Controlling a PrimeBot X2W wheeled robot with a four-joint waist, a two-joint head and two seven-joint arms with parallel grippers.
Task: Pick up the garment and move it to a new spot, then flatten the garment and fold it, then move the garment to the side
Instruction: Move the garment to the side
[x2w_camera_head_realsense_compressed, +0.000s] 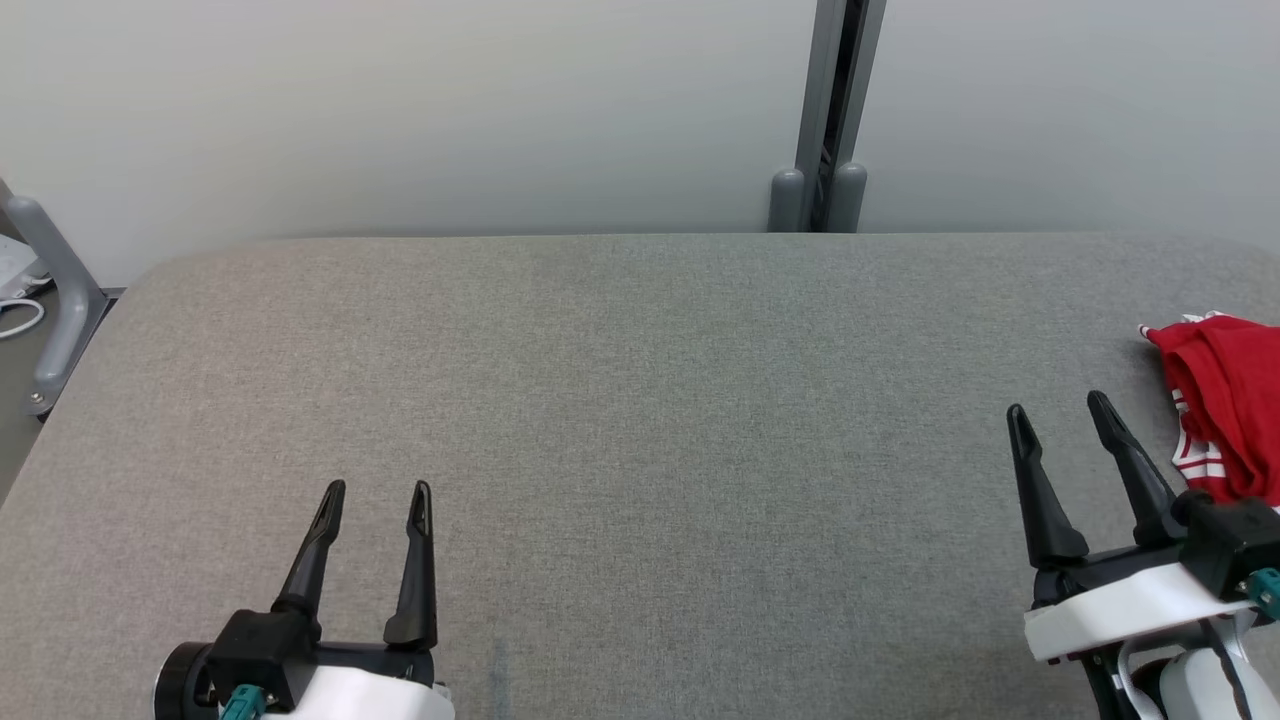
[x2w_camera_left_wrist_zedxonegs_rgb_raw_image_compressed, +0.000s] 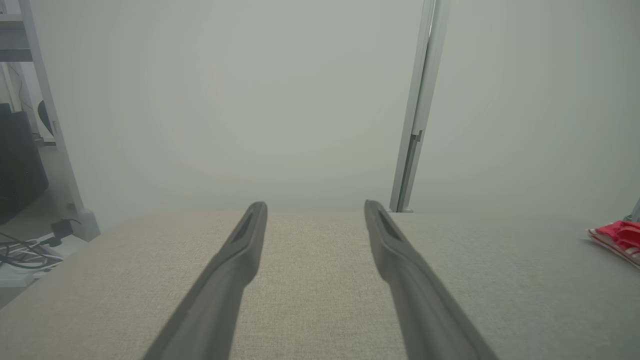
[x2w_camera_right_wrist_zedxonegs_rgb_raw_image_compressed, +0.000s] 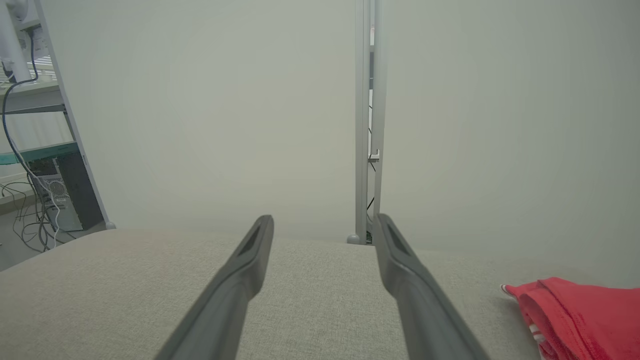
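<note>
**A:** Where did the garment lie?

**B:** The red garment (x2w_camera_head_realsense_compressed: 1225, 400), striped white, lay in bunched layers at the right edge of the surface (x2w_camera_head_realsense_compressed: 640, 400). The head view cut part of it off.

**A:** Pincers?

**B:** The left pincer (x2w_camera_head_realsense_compressed: 378, 486) hung over the front left part of the surface, fingers spread wide, with nothing between them. The right pincer (x2w_camera_head_realsense_compressed: 1057, 403) stood just beside the garment, on its inner side. It was spread equally wide and held nothing. I saw no contact with the cloth.

**A:** Handling?

**B:** My judgement only: a thin knit, light and limp. It would probably sag and open out if lifted by one point. It did not look fragile or slippery, though it might drag on the grey weave. The white-striped band looked thicker and offered the best bite, at the corner facing the right pincer. A pinch through all the layers would keep the bundle together.

**A:** Stage?

**B:** Undecided. A heap at the side fitted a garment waiting to be fetched, and equally one already folded and set aside. I entered no move.
</note>
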